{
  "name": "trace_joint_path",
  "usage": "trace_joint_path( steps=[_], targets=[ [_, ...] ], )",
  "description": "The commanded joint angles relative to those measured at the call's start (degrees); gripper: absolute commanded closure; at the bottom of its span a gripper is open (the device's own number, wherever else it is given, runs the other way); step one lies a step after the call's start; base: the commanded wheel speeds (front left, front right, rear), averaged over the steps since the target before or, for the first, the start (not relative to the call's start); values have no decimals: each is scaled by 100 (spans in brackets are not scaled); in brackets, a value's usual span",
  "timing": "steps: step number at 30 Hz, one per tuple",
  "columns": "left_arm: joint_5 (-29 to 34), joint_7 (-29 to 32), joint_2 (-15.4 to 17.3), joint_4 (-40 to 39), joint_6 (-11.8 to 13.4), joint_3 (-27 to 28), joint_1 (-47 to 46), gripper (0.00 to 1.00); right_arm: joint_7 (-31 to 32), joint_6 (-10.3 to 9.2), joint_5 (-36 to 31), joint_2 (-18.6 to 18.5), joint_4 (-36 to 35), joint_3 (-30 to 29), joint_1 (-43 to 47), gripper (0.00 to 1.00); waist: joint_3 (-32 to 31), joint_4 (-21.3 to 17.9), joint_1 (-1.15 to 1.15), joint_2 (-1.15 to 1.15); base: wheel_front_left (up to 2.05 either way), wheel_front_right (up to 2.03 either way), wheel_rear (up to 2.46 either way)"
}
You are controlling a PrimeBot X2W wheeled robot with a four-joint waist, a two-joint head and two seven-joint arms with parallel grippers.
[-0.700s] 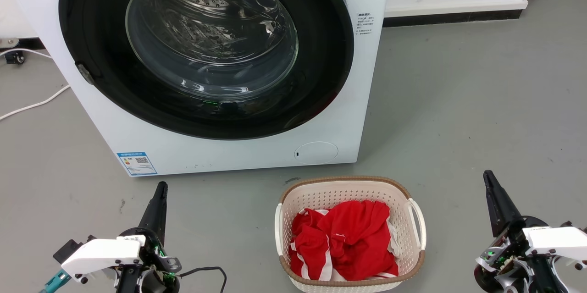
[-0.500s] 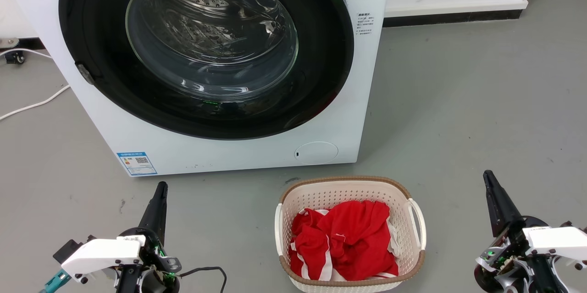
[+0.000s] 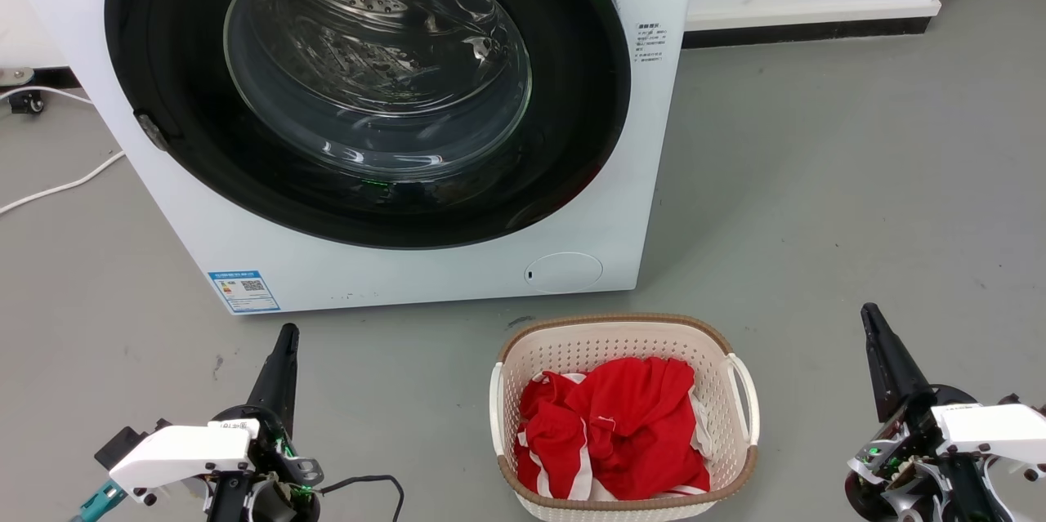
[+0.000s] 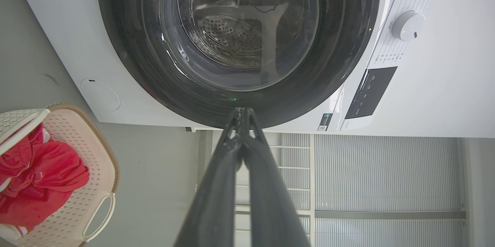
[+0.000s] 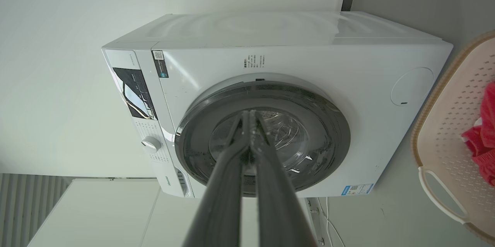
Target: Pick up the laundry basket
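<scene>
The washing machine (image 3: 409, 277) occupied the upper left of the head view. At lower centre, on the floor (image 3: 817, 179), stood the laundry basket (image 3: 609, 346), judged light and stiff though slightly springy, its soft red clothing (image 3: 621, 424) adding little weight; it was best taken by the white loop handles (image 3: 753, 399). The jaws of the left gripper (image 3: 288, 334), lower left, and the right gripper (image 3: 868, 314), lower right, were pressed together, empty, well apart from the basket.
</scene>
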Motion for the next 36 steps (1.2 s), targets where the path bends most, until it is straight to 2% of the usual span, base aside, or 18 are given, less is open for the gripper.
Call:
trace_joint_path(
  steps=[1, 2, 3, 9, 13, 36],
  targets=[
    [0, 13, 14, 1, -28, 11, -52, 100, 5, -2, 25, -11, 3, -3, -59, 100, 0, 0, 0, 0, 0, 0, 0],
    [-1, 13, 14, 1, -28, 11, -52, 100, 5, -2, 25, -11, 3, -3, -59, 100, 0, 0, 0, 0, 0, 0, 0],
    [1, -2, -1, 4, 0, 0, 1, 0, -2, 0, -1, 1, 4, 0, 1, 0, 0, 0, 0, 0, 0, 0, 0],
    [99, -100, -20, 84, 8, -42, 122, 0, -98, -1, -82, 11, 115, 6, 139, 0, 4, -1, 0, 0, 0, 0, 0],
    [425, -216, -18, 19, 7, -20, 121, 0, -215, -1, -422, 10, 42, -24, 151, 0, 10, -2, 0, 0, 0, 0, 0],
    [3016, -798, -7, -492, 314, -265, 191, 0, -794, -1, -3552, 3, -667, 143, 375, 0, 38, 0, 0, 0, 0, 0, 0]
  ],
)
